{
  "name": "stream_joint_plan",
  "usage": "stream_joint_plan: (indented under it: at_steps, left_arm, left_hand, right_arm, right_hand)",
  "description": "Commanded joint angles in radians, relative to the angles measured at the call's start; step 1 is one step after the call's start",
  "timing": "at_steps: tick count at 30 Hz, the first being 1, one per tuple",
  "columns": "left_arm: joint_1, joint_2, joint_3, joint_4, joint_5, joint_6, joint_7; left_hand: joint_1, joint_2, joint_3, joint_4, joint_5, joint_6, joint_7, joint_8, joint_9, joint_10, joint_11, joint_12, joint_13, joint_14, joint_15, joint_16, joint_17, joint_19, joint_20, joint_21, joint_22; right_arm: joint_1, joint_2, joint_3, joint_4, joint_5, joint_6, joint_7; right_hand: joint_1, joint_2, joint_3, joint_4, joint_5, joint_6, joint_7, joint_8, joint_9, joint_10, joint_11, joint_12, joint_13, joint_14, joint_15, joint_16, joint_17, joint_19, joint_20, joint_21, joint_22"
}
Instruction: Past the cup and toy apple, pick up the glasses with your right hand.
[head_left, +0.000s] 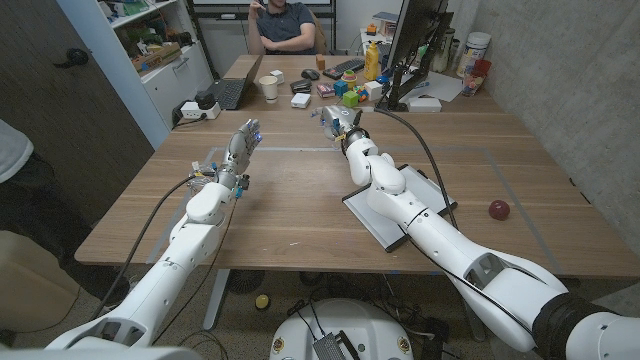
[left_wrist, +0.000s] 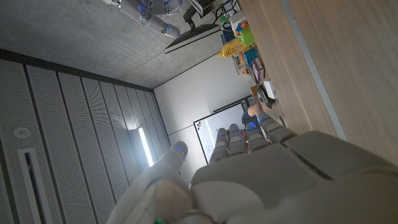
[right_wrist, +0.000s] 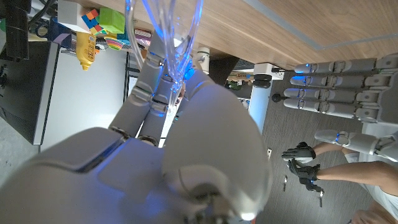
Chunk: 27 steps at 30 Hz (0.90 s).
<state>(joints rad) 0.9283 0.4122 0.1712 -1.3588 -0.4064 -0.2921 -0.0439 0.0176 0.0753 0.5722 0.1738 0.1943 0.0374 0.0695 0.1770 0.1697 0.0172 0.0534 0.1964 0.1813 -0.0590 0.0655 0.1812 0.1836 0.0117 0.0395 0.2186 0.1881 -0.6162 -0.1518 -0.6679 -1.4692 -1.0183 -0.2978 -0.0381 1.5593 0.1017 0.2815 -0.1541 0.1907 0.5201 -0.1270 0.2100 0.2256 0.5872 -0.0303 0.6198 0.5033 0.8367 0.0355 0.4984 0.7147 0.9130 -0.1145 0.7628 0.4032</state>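
Grab looks done: my right hand (head_left: 337, 122) pinches clear-framed glasses (right_wrist: 163, 37), raised above wooden table (head_left: 300, 190), well beyond toy apple (head_left: 498, 210). Left hand (head_left: 238, 150) beside it, fingers straight and apart, holding nothing. Remaining, I judge: just keep hold.

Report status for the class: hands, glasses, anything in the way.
Right hand pinches the clear glasses. Left hand open, holding nothing. Toy apple and cup both apart from the right hand.

Wood table (head_left: 300, 200), white shelf unit (head_left: 150, 50), grey concrete wall (head_left: 560, 60).
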Motion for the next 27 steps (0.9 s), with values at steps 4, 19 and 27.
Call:
stream_joint_plan:
  at_steps: [4, 19, 27]
  left_arm:
    - [0.026, 0.012, -0.005, -0.038, -0.002, 0.000, 0.016]
    - [0.041, 0.023, -0.009, -0.059, -0.007, -0.001, 0.023]
    - [0.047, 0.026, -0.011, -0.067, -0.008, -0.007, 0.026]
  left_hand:
    - [-0.004, 0.064, -0.006, 0.001, 0.004, -0.004, 0.002, 0.005, 0.005, -0.003, 0.009, 0.004, 0.004, -0.002, 0.011, 0.007, 0.002, 0.001, 0.004, 0.004, 0.005]
    - [-0.004, 0.065, -0.008, 0.001, 0.004, -0.004, 0.003, 0.005, 0.005, -0.001, 0.007, 0.005, 0.004, -0.001, 0.010, 0.007, 0.002, 0.001, 0.005, 0.004, 0.005]
    - [-0.004, 0.065, -0.009, 0.001, 0.005, -0.004, 0.002, 0.005, 0.005, 0.000, 0.009, 0.005, 0.004, -0.001, 0.010, 0.007, 0.002, 0.001, 0.005, 0.004, 0.005]
  right_arm:
    - [-0.022, -0.005, 0.041, -0.061, 0.027, 0.034, -0.006]
    - [-0.038, 0.000, 0.096, -0.100, 0.088, 0.085, -0.022]
    - [-0.047, 0.001, 0.134, -0.120, 0.143, 0.125, -0.024]
  right_hand:
    - [0.005, 0.012, 0.008, 0.001, 0.007, 0.010, 0.003, -0.007, 0.005, -0.002, 0.002, 0.012, 0.003, 0.156, -0.260, -0.005, 0.005, -0.017, -0.102, 0.013, 0.002]
    - [0.005, 0.013, 0.011, 0.000, 0.009, 0.019, 0.007, -0.007, 0.006, 0.000, 0.003, 0.023, 0.005, 0.161, -0.259, -0.017, 0.014, -0.025, -0.101, 0.030, -0.003]
    - [0.004, 0.014, 0.013, 0.001, 0.010, 0.025, 0.007, -0.007, 0.007, 0.004, 0.003, 0.033, 0.008, 0.165, -0.258, -0.024, 0.020, -0.030, -0.101, 0.041, -0.007]
